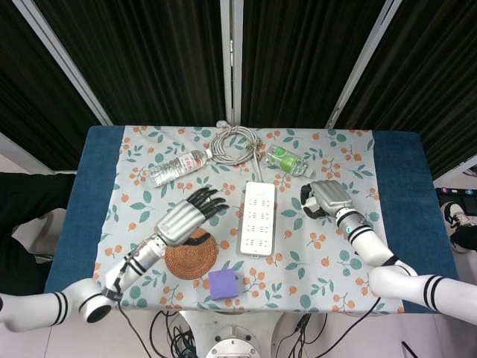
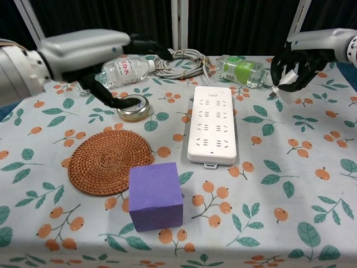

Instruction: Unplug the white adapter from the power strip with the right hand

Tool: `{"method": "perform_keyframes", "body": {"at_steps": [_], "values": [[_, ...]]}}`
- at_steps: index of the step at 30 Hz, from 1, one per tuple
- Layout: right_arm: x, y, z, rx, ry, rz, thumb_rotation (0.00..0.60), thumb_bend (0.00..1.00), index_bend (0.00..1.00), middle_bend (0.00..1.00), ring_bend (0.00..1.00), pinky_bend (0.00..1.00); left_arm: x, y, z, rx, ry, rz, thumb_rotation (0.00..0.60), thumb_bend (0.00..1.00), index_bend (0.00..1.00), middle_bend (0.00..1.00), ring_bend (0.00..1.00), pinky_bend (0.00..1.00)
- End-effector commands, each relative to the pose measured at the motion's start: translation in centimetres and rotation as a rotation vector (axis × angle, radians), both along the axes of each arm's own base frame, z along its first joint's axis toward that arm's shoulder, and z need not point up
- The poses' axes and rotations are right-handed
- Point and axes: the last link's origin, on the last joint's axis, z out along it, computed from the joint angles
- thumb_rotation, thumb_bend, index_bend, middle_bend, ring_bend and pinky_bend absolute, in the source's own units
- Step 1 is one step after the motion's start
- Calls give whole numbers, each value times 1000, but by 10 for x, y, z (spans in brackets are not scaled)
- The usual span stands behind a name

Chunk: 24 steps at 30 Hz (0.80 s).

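Observation:
The white power strip (image 1: 256,216) (image 2: 212,123) lies lengthwise in the middle of the table with nothing plugged into it. My right hand (image 1: 326,198) (image 2: 300,54) is to the right of the strip, off it and raised. It grips the white adapter (image 2: 283,79), which shows in the chest view between the dark fingers; in the head view it shows there too. My left hand (image 1: 186,218) (image 2: 92,47) hovers left of the strip above the tablecloth, fingers spread and holding nothing.
A woven coaster (image 1: 191,256) (image 2: 110,162) and a purple block (image 1: 223,284) (image 2: 155,195) sit near the front edge. A round tin (image 2: 133,108) lies under my left hand. A water bottle (image 1: 177,168), a coiled cable (image 1: 235,143) and a green bottle (image 1: 287,159) line the back.

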Motion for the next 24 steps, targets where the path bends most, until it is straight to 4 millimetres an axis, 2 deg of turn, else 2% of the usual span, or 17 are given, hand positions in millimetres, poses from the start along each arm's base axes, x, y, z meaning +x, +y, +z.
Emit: {"method": "perform_keyframes", "body": {"at_steps": [1,2,4,8,11,14,18,24], "values": [[-6,-1,-12,47,11,-29,600,327,137,291,170,301,-22,5,28,79,-37,97,600,300,149,130,11,87],[-6,-1,-13,51,12,-32,600,327,65,241,125,269,-29,6,34,96,-45,120,600,298,148,129,11,86],[-6,-2,-12,45,2,-37,600,327,7,171,64,225,-44,7,49,139,-57,171,600,293,147,127,11,85],[-5,0,5,-13,-41,-23,600,327,0,115,31,198,-76,6,78,222,-73,275,600,283,145,126,11,84],[-9,10,31,-99,-56,19,600,327,0,115,31,198,-105,1,102,297,-89,364,600,280,145,126,11,84],[-25,31,60,-211,-17,80,600,327,0,120,31,196,-135,-12,125,367,-97,448,600,278,145,126,11,85],[-57,75,95,-365,47,117,600,327,0,114,19,169,-176,-41,150,455,-52,567,600,272,145,126,11,78],[-94,137,121,-495,49,93,600,327,0,63,0,110,-211,-86,161,508,-17,710,600,265,145,124,11,61]]}}
